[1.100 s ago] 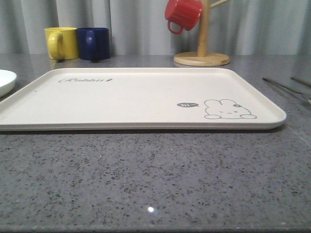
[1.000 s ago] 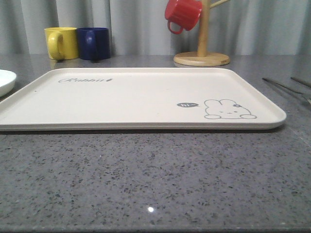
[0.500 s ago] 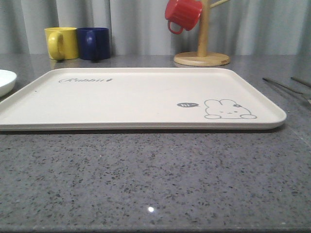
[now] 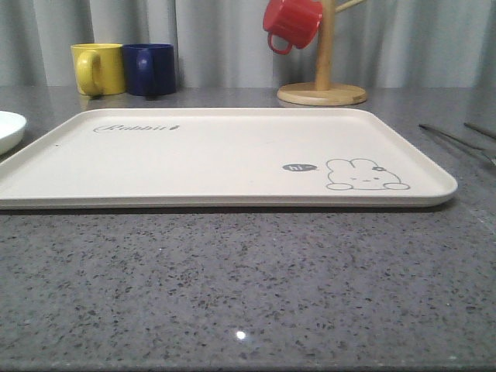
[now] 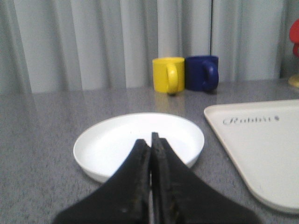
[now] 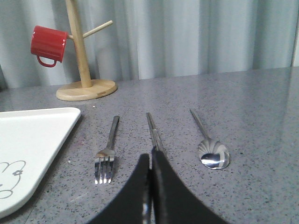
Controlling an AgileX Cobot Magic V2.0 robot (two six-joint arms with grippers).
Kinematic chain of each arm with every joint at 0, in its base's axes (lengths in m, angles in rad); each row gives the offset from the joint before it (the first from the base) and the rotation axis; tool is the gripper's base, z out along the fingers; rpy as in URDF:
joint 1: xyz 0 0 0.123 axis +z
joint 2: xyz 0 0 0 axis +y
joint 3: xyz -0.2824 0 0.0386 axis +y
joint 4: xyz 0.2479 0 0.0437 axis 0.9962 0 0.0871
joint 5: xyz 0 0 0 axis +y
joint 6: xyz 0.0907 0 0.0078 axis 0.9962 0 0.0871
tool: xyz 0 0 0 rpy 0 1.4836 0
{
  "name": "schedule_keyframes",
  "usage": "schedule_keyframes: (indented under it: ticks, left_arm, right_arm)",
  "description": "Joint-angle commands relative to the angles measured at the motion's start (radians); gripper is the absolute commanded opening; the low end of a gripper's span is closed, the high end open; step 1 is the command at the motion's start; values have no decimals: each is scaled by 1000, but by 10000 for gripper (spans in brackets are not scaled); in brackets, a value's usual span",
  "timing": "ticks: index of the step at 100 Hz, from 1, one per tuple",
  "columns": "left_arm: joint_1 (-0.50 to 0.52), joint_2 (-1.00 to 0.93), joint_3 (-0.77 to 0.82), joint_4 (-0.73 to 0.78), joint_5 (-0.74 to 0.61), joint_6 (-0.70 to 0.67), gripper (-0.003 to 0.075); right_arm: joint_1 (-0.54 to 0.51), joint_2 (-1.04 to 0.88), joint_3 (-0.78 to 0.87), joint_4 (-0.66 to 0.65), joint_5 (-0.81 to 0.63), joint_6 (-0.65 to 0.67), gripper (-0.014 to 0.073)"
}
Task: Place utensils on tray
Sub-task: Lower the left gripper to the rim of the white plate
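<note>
The cream tray (image 4: 232, 155) with the rabbit drawing lies flat in the middle of the grey table, nothing on it. To its right, on the table, three utensils lie side by side: a fork (image 6: 108, 149), a knife and a spoon (image 6: 210, 149). Their thin handles (image 4: 453, 139) show at the right edge of the front view. My right gripper (image 6: 150, 158) is shut and hovers just short of the near end of the knife, nothing held. My left gripper (image 5: 150, 140) is shut in front of a white plate (image 5: 117, 140), left of the tray's corner (image 5: 261, 149).
A yellow mug (image 4: 97, 68) and a blue mug (image 4: 151, 68) stand at the back left. A wooden mug tree (image 4: 322, 93) with a red mug (image 4: 291, 23) hanging on it stands at the back right. The white plate's rim (image 4: 8, 130) sits left of the tray.
</note>
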Motion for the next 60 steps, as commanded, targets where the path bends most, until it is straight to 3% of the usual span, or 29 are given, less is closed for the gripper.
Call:
schedule_keyframes:
  ticks: [1,24,60]
  left_arm:
    - [-1,-33,3,-3,-136,-7,-19]
    - [-1,46,-212,-1,130,-7,-20]
    - [-1,495,-584,-11,460,-7,-16]
  right_arm:
    - [-6,-17,-1,1,-79,-10,-74]
    - [-6,-17,-1,1,-79,-10,-74]
    - [-6,-17,-1,1,-79,-10,-74]
